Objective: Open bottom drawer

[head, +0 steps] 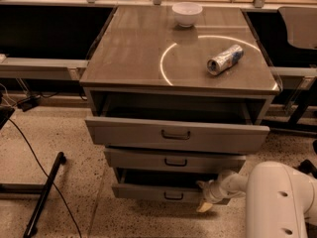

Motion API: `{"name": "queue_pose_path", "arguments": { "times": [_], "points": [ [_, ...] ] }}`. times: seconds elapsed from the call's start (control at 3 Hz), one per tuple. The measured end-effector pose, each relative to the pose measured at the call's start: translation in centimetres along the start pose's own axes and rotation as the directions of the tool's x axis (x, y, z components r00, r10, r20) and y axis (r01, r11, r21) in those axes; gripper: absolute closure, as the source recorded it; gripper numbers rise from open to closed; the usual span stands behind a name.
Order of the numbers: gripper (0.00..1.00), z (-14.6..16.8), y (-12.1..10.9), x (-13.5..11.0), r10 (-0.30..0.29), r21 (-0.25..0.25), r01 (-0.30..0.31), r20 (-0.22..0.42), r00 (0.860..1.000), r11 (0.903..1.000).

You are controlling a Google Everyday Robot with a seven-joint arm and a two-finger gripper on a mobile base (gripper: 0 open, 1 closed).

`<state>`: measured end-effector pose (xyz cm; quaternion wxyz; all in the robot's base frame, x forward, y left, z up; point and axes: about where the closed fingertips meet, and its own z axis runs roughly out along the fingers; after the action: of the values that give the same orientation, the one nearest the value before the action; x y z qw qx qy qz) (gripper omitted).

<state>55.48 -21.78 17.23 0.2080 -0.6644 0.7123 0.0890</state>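
Observation:
The grey cabinet (148, 58) has three drawers. The bottom drawer (148, 192) is the lowest and narrowest, with a small dark bar handle (173, 196) at its centre; it stands pulled out a little, with a dark gap above its front. My gripper (204, 197) is at the drawer's right end, on the end of my white arm (277, 197); one fingertip (203, 207) hangs below the front. The middle drawer (173, 160) and the widest top drawer (176, 135) also stand partly out.
On the cabinet top are a white bowl (186, 13) at the back and a crushed can (225, 59) lying on its side at the right. A black stand leg (44, 195) and cable lie on the speckled floor at left. Dark benches flank the cabinet.

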Motion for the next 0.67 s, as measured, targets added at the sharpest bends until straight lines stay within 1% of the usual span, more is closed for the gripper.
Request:
{"name": "queue_pose_path", "arguments": {
  "times": [0.33,0.67],
  "points": [
    [0.37,-0.6,0.4,1.1,-0.005,-0.006,0.005,-0.029,1.0,1.0],
    [0.37,-2.7,2.1,1.2,-0.033,-0.012,0.032,-0.058,0.998,0.9994]
  ]
}}
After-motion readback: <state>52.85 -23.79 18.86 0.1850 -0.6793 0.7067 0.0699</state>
